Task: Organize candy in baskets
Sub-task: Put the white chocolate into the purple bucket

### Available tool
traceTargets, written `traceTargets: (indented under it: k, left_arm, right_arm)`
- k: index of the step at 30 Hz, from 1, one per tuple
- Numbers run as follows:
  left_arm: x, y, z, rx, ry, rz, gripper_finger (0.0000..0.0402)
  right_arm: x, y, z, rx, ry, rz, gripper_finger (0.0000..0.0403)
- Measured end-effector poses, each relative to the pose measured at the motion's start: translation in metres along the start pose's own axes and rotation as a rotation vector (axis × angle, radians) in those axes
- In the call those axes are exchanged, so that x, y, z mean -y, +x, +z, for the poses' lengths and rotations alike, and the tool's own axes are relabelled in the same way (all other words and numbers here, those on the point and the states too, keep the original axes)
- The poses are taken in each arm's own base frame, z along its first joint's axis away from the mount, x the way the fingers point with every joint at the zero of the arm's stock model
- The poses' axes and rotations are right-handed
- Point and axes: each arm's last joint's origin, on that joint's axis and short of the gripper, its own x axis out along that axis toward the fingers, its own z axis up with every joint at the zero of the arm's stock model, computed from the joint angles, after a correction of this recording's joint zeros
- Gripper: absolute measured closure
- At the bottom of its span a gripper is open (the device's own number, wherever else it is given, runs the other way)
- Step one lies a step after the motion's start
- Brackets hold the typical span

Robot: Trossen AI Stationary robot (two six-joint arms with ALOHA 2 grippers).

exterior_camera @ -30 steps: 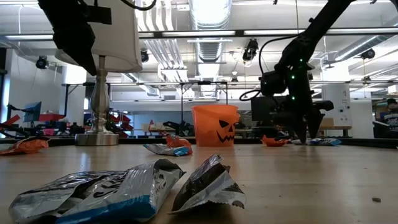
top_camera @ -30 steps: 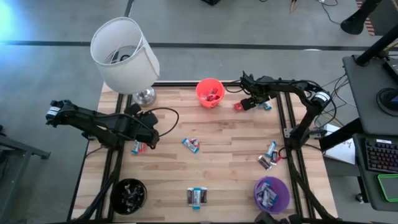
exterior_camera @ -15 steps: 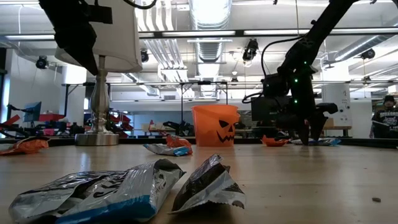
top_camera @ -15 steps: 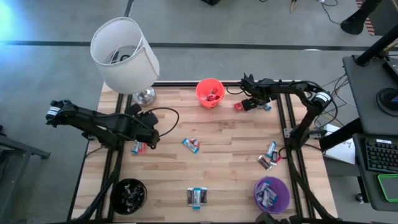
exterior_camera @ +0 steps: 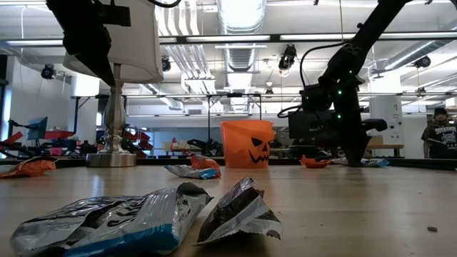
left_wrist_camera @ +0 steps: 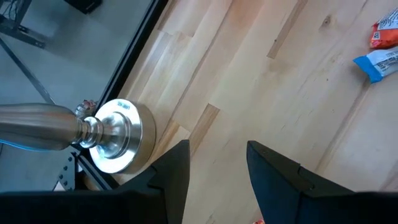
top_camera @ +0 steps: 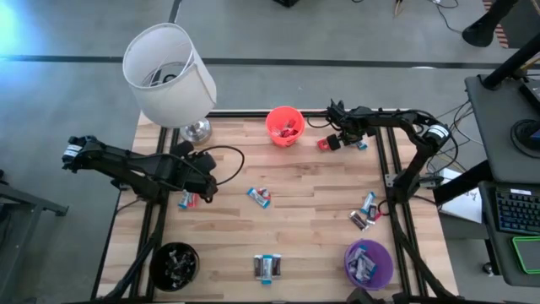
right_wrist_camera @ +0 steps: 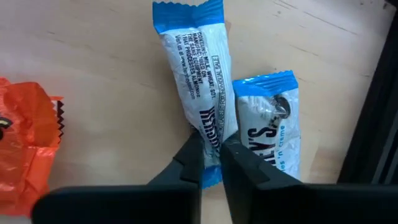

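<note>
While lying flat, the blue-and-white candy point(right_wrist_camera: 198, 93) stretches lengthwise away from the right gripper's point(right_wrist_camera: 211, 168) fingers pinching its end.

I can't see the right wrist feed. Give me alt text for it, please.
The right gripper is shut on the long white-and-blue candy, pinching its near end on the wooden table. A shorter white-and-blue candy lies against it, and an orange wrapper sits apart at the frame's edge.

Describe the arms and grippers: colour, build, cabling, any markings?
Both arms are dark, slim and multi-jointed. Left gripper has two flat, matte black fingers. Right gripper has matching dark fingers. A black cable loops off the left arm; the right arm shows small green lights.
</note>
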Motion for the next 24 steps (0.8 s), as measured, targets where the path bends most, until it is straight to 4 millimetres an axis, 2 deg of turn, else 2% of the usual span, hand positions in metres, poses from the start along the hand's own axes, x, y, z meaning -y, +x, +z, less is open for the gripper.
traceTargets:
  k: [10, 18, 24]
  left_arm:
    - [0.0, 0.0, 0.0, -0.001, 0.0, 0.0, 0.026]
    - [0.0, 0.0, 0.0, -0.001, 0.001, 0.0, 0.026]
    - [0.0, 0.0, 0.0, -0.002, -0.001, 0.0, 0.026]
  right_arm:
    - [0.0, -0.007, 0.001, -0.039, 0.001, 0.039, 0.0389]
    - [0.005, -0.039, 0.007, -0.021, 0.002, 0.085, 0.039]
    - [0.008, -0.065, -0.003, -0.017, -0.031, 0.088, 0.039]
